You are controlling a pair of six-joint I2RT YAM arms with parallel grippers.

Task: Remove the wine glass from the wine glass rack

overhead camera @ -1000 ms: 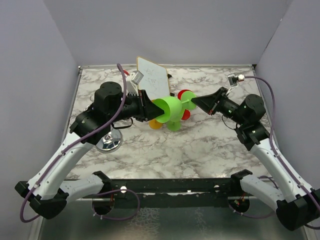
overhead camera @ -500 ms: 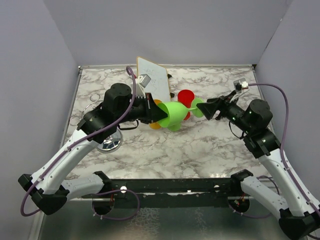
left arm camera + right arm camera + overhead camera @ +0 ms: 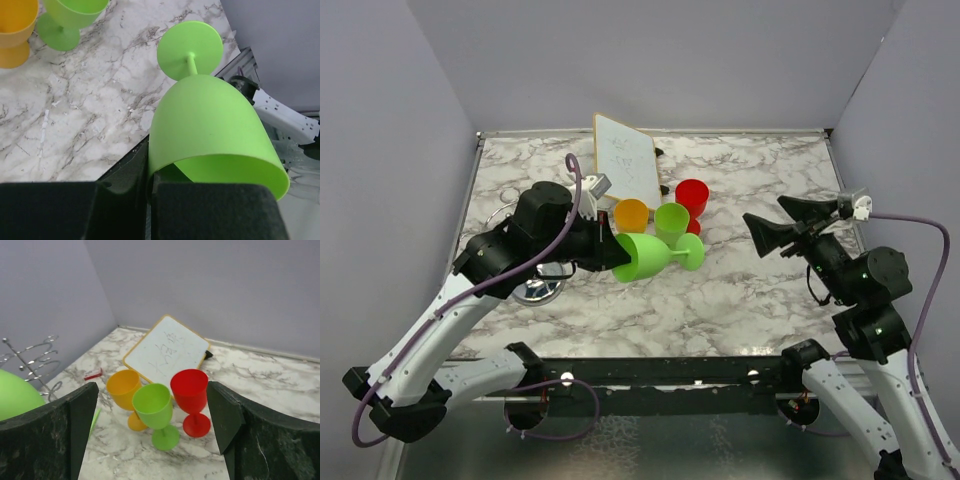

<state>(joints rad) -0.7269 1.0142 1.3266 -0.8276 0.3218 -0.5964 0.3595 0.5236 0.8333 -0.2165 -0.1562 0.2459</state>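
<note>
My left gripper [image 3: 618,256] is shut on the rim of a lime-green wine glass [image 3: 645,258], with one finger inside the bowl and one outside. The glass [image 3: 210,130] lies on its side above the marble table, and its foot [image 3: 190,48] points right, away from the gripper [image 3: 149,182]. The wine glass rack stands behind my left arm: its chrome base [image 3: 538,288] shows below the forearm, and its wire arms [image 3: 32,360] carry nothing. My right gripper [image 3: 765,212] is open and well off to the right of the glass, holding nothing [image 3: 152,390].
Three glasses stand upright mid-table: orange [image 3: 630,214], green [image 3: 671,221] and red [image 3: 692,193]. A tilted whiteboard [image 3: 625,158] leans behind them, and a small red item [image 3: 93,374] lies near the rack. Grey walls enclose the table on three sides.
My right gripper opened, let go of the glass's stem end and drew back to the right. My left gripper stayed shut on the rim and carried the glass lower and nearer.
</note>
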